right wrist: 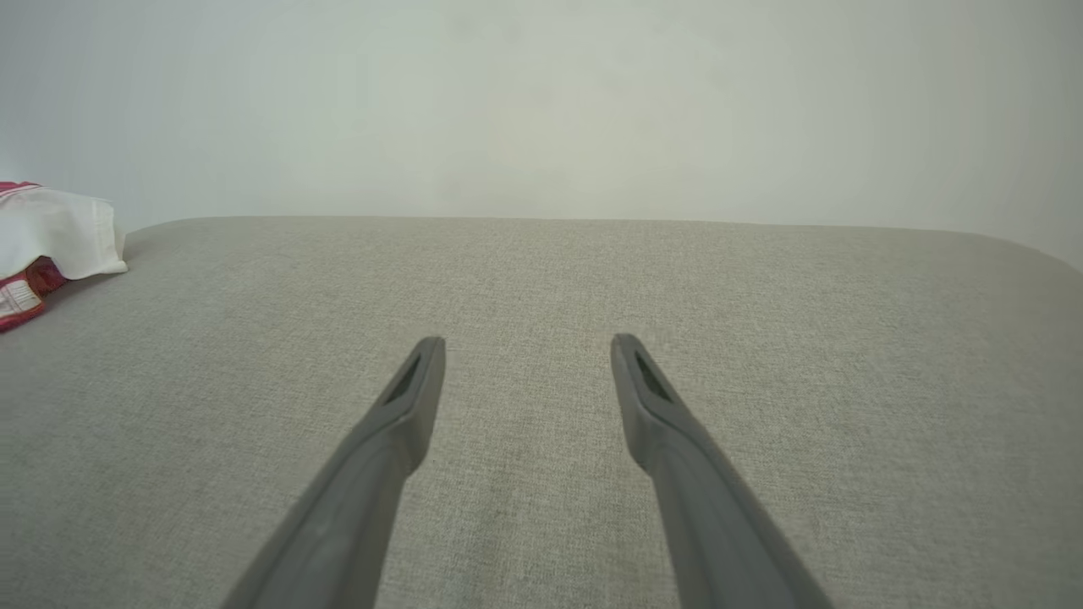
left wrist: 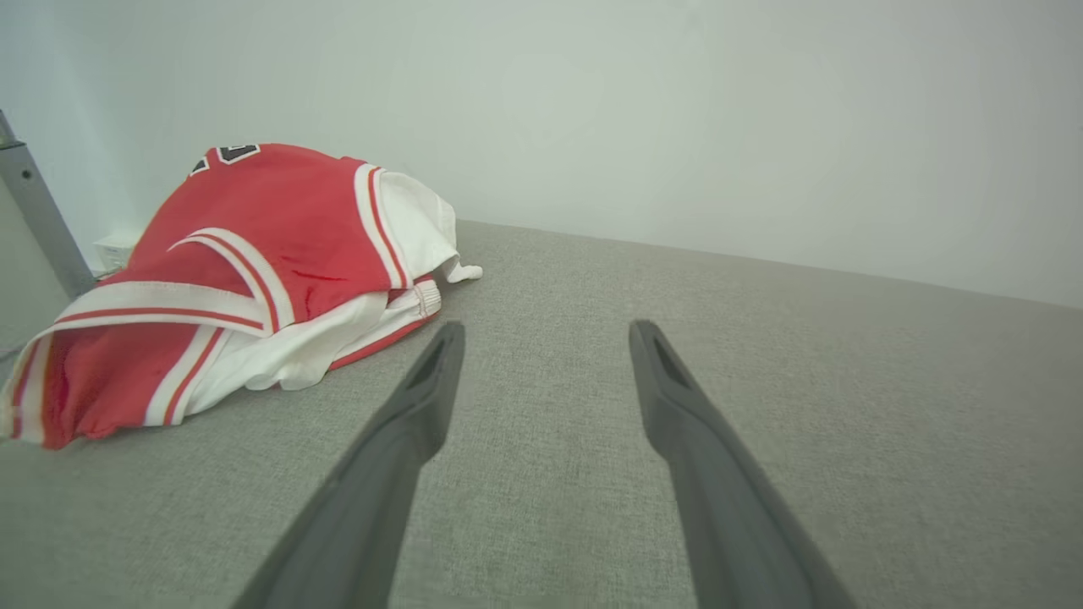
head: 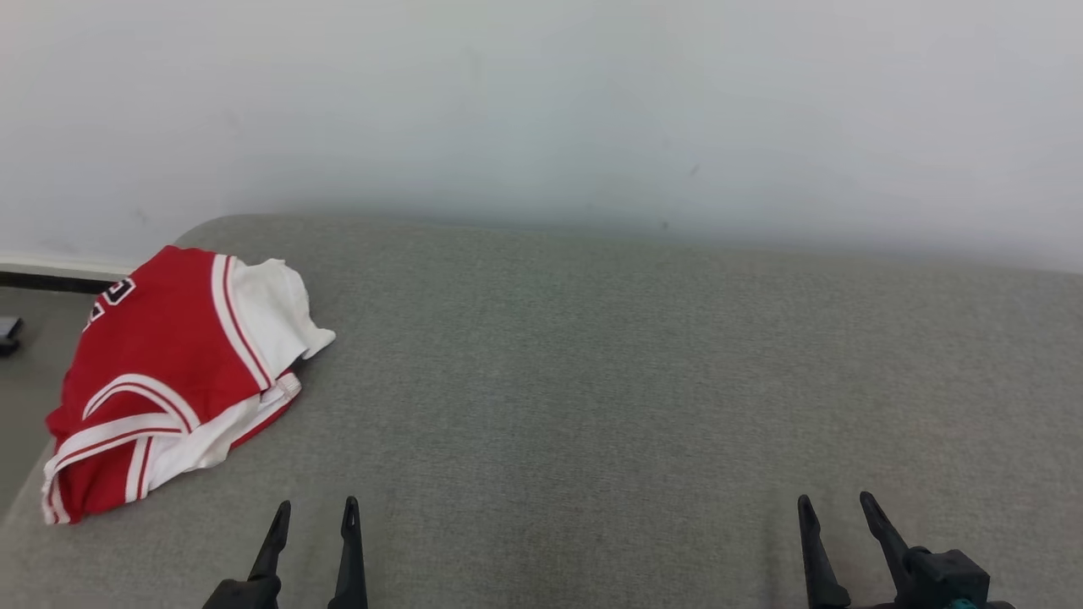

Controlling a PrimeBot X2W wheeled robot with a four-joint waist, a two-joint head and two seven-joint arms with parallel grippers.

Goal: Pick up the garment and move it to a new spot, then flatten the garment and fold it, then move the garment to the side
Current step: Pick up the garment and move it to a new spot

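Red-and-white garment (head: pixel 169 372) is lying bunched at far left while left gripper (head: pixel 317 506) and right gripper (head: pixel 833 499) are hovering wide open, empty, seemingly awaiting pickup, needing a leftward reach.

The red-and-white garment (head: pixel 161 372) bears part of a black, white-edged numeral, too folded away to read.

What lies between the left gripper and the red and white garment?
Just bare grey upholstery between the left gripper and the garment, clearest in the left wrist view.
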